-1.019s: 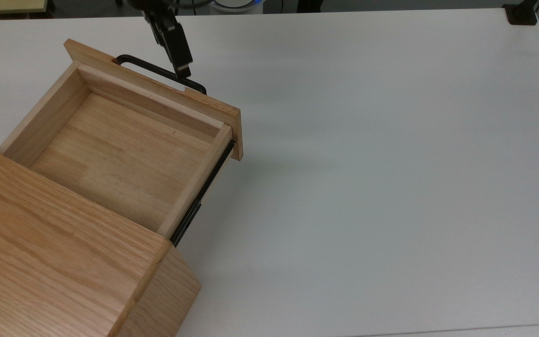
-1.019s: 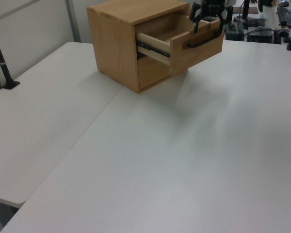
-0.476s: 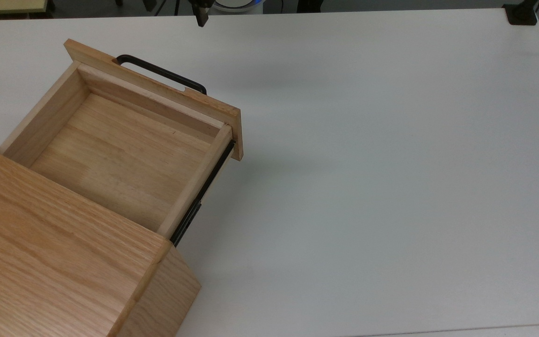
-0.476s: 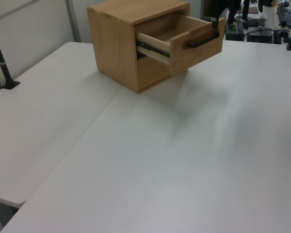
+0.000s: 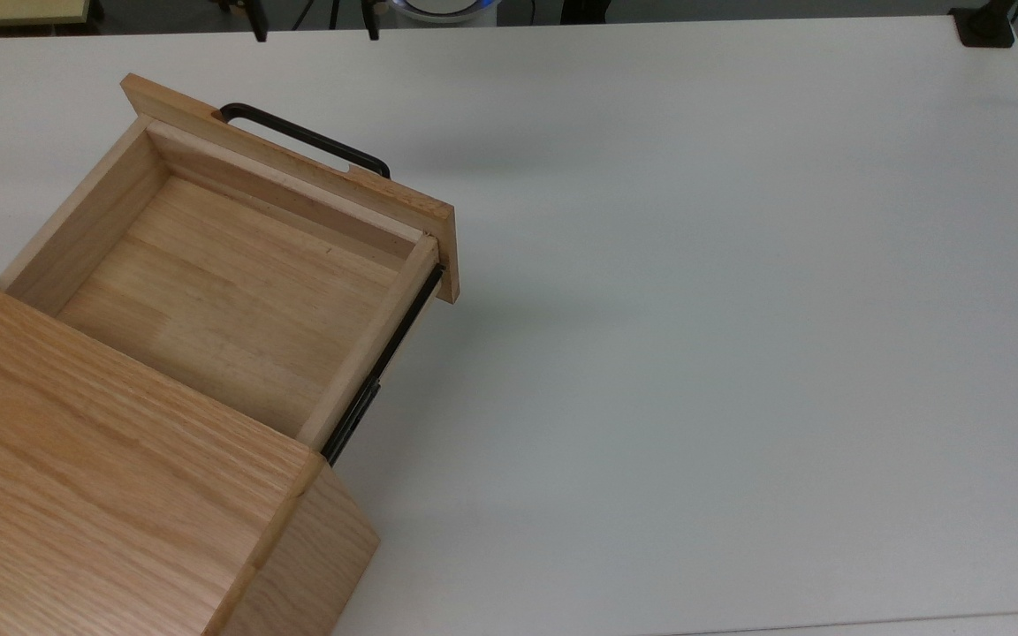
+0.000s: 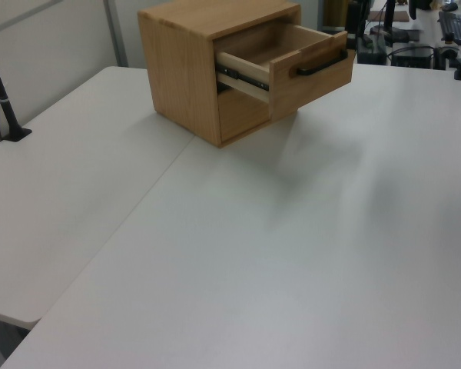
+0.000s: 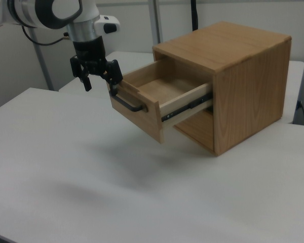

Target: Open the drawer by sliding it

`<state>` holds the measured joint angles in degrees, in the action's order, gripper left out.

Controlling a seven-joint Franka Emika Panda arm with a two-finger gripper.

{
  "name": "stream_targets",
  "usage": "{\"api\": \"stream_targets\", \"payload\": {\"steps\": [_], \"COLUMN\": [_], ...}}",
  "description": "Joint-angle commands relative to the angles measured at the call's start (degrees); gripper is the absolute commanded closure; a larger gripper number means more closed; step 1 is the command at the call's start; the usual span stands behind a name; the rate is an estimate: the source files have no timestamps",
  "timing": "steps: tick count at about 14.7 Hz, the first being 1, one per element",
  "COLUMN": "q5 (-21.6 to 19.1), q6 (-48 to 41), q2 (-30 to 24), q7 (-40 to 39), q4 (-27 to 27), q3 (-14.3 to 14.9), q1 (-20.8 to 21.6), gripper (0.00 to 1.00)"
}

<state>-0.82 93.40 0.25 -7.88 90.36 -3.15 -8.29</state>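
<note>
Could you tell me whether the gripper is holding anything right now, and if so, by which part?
Nothing is held. The gripper hangs open above the drawer's black bar handle, apart from it, with nothing between its fingers.

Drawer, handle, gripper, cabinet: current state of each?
drawer: slid well out of the cabinet, inside empty.
bar handle: free, nothing gripping it.
gripper: open, holding nothing, above and clear of the handle.
cabinet: upright on the table.
</note>
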Motion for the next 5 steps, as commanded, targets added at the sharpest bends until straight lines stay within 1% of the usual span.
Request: {"api": "stream_targets", "payload": {"steps": [1, 5], "q5": [1.43, 1.35], "q6": [1.96, 1.87], "q2": [-1.22, -0.87], "q7": [-1.96, 1.2], "q4": [1.66, 1.57], "q3": [0.17, 0.17], "q1": [0.38, 1.17], "gripper": [0.0, 0.0]}}
